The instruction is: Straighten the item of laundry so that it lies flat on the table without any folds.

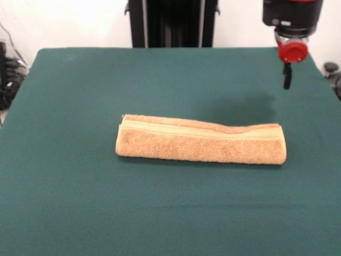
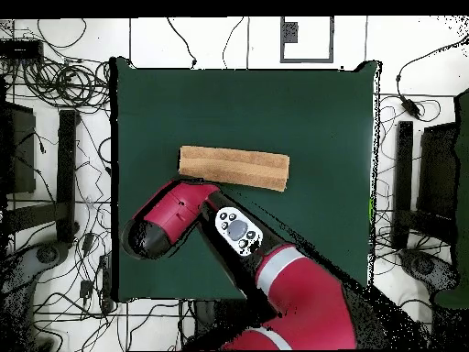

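Currently the towel (image 1: 201, 143) lies folded into a long narrow strip near the middle of the green surface (image 1: 80, 202), its paler woven band running along the upper edge in the front view. At the upper right of that view the pincer (image 1: 287, 76) hangs above the surface, well apart from the towel, and whether it is spread or pressed together cannot be told. Overhead, the red arm (image 2: 275, 275) reaches in from the bottom of the frame, below the towel.
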